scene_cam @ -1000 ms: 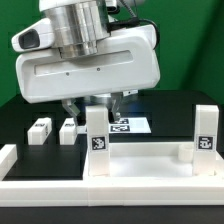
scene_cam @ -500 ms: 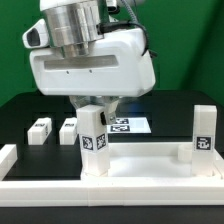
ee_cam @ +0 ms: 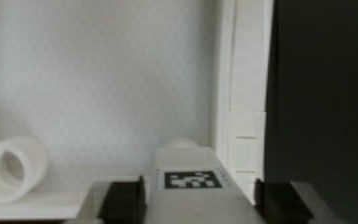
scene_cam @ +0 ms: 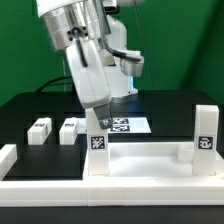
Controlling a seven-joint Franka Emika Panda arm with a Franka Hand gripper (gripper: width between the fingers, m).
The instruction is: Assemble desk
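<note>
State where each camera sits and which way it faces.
Exterior view: low at the table's edge, facing across the desk tabletop toward a green backdrop; shows the arm's wrist and the gripper, tilted, around the top of an upright leg.
Wrist view: on the wrist, looking along the fingers down at the tabletop and its round socket; only the fingers show.
Shared: the tagged leg between the fingers, and the tabletop.

The tabletop (scene_cam: 150,162) and the upright leg (scene_cam: 97,140) look like smooth white plastic, rather matt. The table (scene_cam: 25,108) under them is black and matt.
</note>
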